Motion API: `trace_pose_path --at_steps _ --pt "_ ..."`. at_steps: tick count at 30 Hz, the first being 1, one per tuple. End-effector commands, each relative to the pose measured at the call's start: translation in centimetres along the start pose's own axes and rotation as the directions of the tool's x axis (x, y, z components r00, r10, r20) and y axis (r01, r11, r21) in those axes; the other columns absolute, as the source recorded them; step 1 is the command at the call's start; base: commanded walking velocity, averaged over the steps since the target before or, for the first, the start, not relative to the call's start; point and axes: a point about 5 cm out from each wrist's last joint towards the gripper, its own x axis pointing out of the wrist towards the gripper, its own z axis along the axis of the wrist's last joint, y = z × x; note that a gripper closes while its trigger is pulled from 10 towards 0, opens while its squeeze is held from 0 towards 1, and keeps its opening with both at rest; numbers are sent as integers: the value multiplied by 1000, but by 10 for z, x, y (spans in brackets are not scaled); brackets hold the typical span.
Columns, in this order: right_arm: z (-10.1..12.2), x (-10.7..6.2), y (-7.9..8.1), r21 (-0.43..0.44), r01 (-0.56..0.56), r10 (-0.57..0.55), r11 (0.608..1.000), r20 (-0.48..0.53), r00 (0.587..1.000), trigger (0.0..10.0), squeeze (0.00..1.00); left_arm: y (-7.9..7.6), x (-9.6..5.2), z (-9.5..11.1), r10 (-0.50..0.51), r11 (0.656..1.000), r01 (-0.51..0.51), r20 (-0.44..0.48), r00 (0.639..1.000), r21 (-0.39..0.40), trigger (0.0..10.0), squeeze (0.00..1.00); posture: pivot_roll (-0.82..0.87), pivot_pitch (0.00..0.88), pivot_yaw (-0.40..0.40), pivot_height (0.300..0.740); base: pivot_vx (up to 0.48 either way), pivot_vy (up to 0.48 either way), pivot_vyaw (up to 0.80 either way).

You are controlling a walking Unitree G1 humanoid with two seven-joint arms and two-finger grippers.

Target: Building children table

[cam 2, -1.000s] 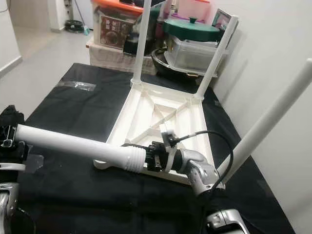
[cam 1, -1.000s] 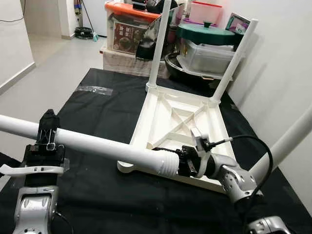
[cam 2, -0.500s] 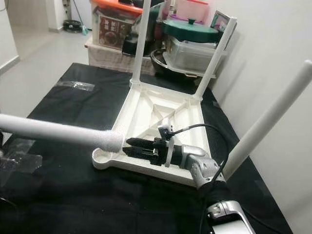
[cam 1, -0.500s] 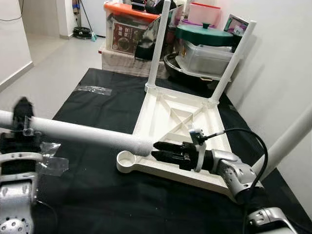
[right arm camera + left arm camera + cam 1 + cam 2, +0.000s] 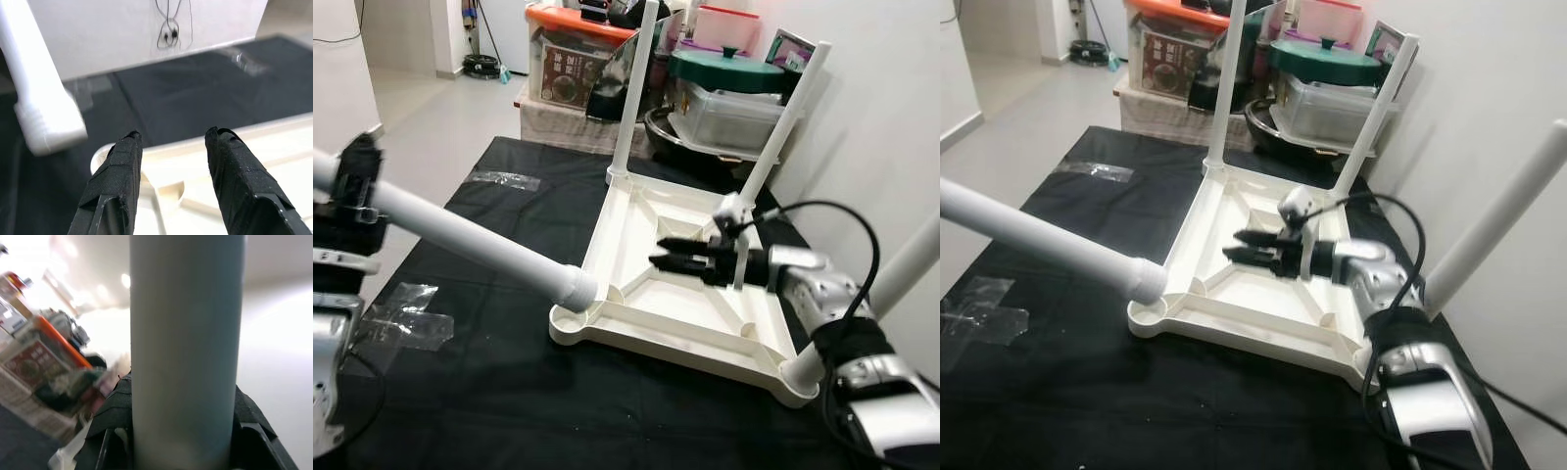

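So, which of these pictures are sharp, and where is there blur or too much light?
Left and right eye views: evenly lit and sharp, the upturned table and right claw clear. Left wrist view: the table leg is close and soft, the background blurred and overexposed. Right wrist view: the black fingers are fairly sharp, the leg's end glares white.

The left wrist cam is mostly a fat white leg (image 5: pixel 186 347) running straight up the middle, clamped between the left gripper's (image 5: pixel 182 431) black fingers (image 5: pixel 115 416). Off to one side, blurry, there's an orange-lidded box (image 5: pixel 46 357). Bright wall behind.
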Motion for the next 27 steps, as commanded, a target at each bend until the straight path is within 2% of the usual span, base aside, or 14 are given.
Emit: trace_pose_path --at_steps 1,2,3,4,7,9,11,17,21,27 --pt "22 3 3 -34 -32 34 999 56 998 10000 0 -3 8 -13 -46 998 49 -88 995 26 10000 0 61 0 -151 740 0 0 0" --pt "33 11 10 -60 -80 85 995 80 993 10000 0 -4 12 -19 -60 997 64 -122 991 34 10000 0 56 0 -145 740 0 0 0" --pt "42 24 24 -80 -164 171 983 91 981 10000 0 -7 16 -27 -88 995 95 -166 982 37 10000 0 55 0 -142 740 0 0 0" --pt "42 24 24 -80 -164 171 983 91 981 10000 0 -7 16 -27 -88 995 95 -166 982 37 10000 0 55 0 -142 740 0 0 0" --pt "38 42 44 -63 -275 278 959 43 960 10000 0 -14 21 -34 -154 987 162 -225 962 15 10000 0 56 0 -138 740 0 0 0" --pt "38 42 44 -63 -275 278 959 43 960 10000 0 -14 21 -34 -154 987 162 -225 962 15 10000 0 56 0 -138 740 0 0 0" --pt "29 58 57 11 -346 347 938 -15 938 10000 0 -22 23 -40 -216 975 221 -271 938 -12 10000 0 57 0 -136 740 0 0 0" --pt "15 76 74 81 -406 412 910 -90 907 10000 0 -28 28 -47 -280 958 287 -320 905 -27 10000 0 60 0 -139 740 0 0 0" --pt "8 86 83 100 -407 417 908 -129 900 10000 0 -32 32 -51 -317 946 321 -331 889 -44 10000 0 59 0 -136 740 0 0 0" --pt "6 90 92 132 -424 440 896 -133 888 10000 0 -32 33 -56 -330 941 333 -340 880 -53 10000 0 58 0 -136 740 0 0 0"
